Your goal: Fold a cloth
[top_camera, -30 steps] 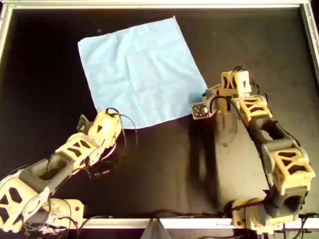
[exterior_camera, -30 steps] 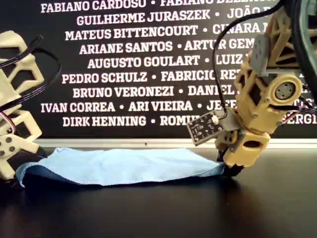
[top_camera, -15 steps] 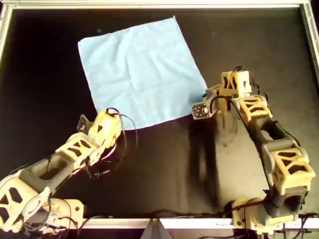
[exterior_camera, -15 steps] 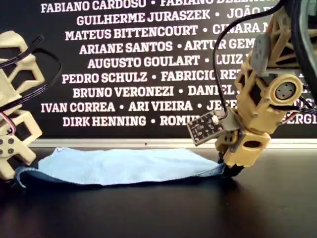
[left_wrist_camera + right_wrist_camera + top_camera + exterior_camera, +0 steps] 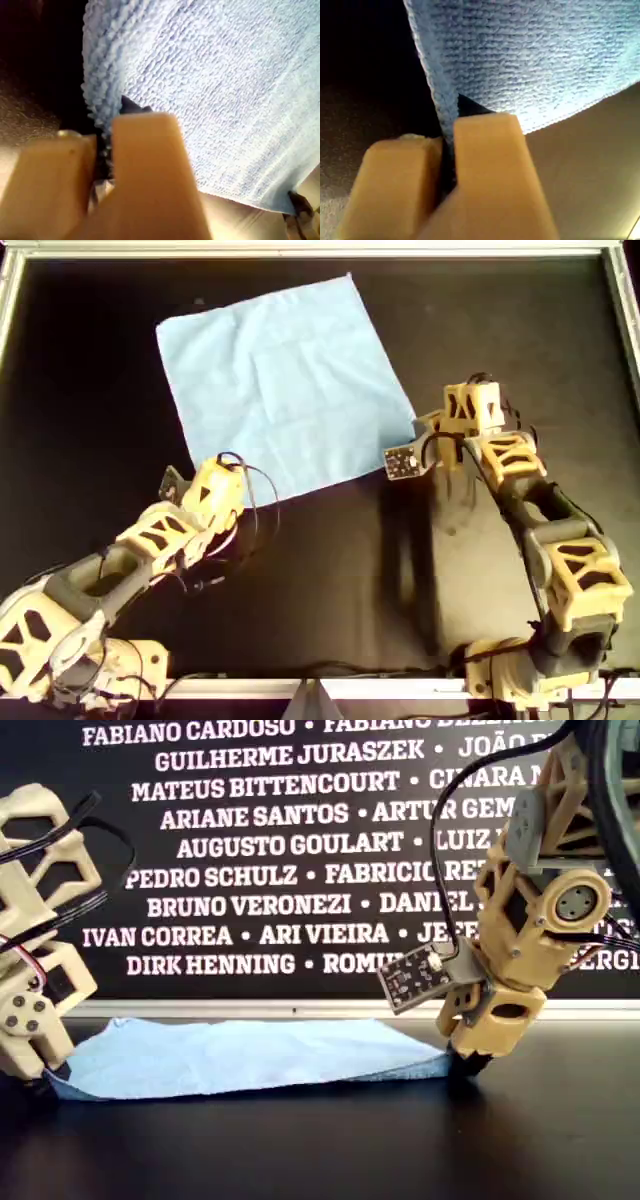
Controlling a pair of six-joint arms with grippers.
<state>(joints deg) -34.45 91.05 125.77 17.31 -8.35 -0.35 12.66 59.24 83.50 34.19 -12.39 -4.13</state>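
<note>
The light-blue cloth lies spread on the black table, tilted like a diamond. In the overhead view one arm's gripper sits at the cloth's near corner and the other arm's gripper at its right corner. The wrist views do not show which arm is which. My first gripper is shut on a thick rolled edge of the cloth. My second gripper is shut on a corner edge of the cloth. In the exterior view the cloth lies flat between both held corners.
A metal frame borders the black table at the back and sides. A black wall with white names stands behind in the exterior view. Bare table lies in front of the cloth, between the two arms.
The arm at the overhead view's left has shifted a little toward the cloth's middle. In the exterior view its held corner has moved right and sits lower. The other arm has hardly moved.
</note>
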